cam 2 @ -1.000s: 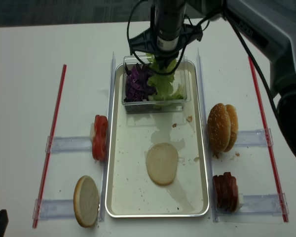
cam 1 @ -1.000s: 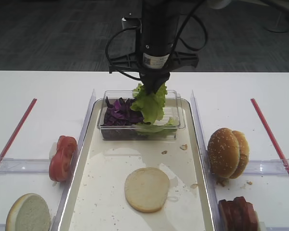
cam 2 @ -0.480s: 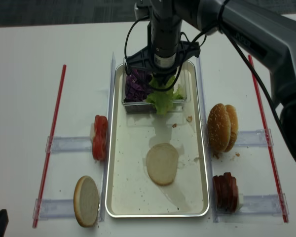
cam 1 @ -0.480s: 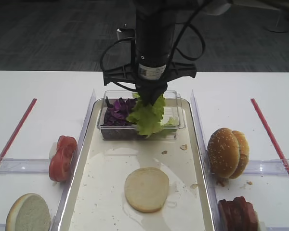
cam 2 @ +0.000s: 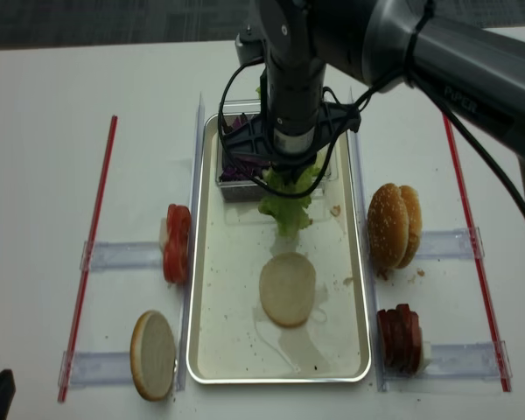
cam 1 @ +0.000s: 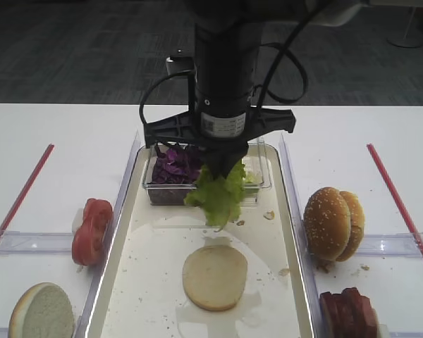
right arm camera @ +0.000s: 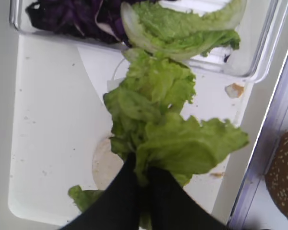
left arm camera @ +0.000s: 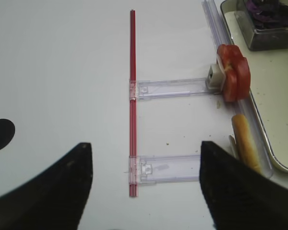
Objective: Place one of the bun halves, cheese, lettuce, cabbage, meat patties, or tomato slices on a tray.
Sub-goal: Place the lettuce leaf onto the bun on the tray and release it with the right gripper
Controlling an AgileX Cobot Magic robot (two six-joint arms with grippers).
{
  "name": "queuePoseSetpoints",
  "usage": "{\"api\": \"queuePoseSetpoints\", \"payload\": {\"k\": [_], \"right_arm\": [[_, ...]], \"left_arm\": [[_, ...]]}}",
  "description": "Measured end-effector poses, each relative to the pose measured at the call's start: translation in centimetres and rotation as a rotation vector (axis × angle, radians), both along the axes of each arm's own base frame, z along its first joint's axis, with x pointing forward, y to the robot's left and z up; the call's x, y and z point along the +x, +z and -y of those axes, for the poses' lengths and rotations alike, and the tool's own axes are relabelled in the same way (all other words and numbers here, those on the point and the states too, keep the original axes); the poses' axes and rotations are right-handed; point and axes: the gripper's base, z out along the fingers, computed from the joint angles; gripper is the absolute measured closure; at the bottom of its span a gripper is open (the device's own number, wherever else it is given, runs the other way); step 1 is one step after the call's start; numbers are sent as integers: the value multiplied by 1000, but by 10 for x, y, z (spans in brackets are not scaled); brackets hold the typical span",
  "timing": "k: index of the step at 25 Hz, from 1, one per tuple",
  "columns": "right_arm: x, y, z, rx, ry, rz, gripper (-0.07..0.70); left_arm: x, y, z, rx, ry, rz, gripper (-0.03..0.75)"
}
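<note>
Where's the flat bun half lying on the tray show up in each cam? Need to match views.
Exterior high: flat bun half lower centre, on the tray floor, below the hanging lettuce.
Realsense: centre, slightly low, below the lettuce.
Right wrist: only a pale sliver left of the right gripper, mostly hidden by lettuce.
Left wrist: not in it.
Shared landmark: the clear tub of purple cabbage at the tray's far end.

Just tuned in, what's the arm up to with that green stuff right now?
The right gripper is shut on a lettuce leaf and holds it above the tray, between the clear tub of cabbage and the flat bun half lying on the tray floor. The left gripper is open, off to the side.
</note>
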Motion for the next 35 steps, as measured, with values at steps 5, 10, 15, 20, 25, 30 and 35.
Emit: {"api": "queuePoseSetpoints", "payload": {"k": [5,10,15,20,25,30,35], "right_arm": [[-20,2,-3,0,6,-19,566],[-37,-2,-10,-14,9,-40,566],[-48,-11,-15,-32,9,-65,566],[-58,-27,-12,-76,4,-107,566],[-66,-40,-11,-86,5,-139,566],[-66,-44,-14,-46,-1,-125,566],[-66,-44,-16,-28,5,-122,566]], "left_arm": [[0,0,0,0,0,0,277],[0,0,0,0,0,0,277],[0,0,0,0,0,0,277],[0,0,0,0,0,0,277],[0,0,0,0,0,0,277],[0,0,0,0,0,0,277],[0,0,0,0,0,0,277]]}}
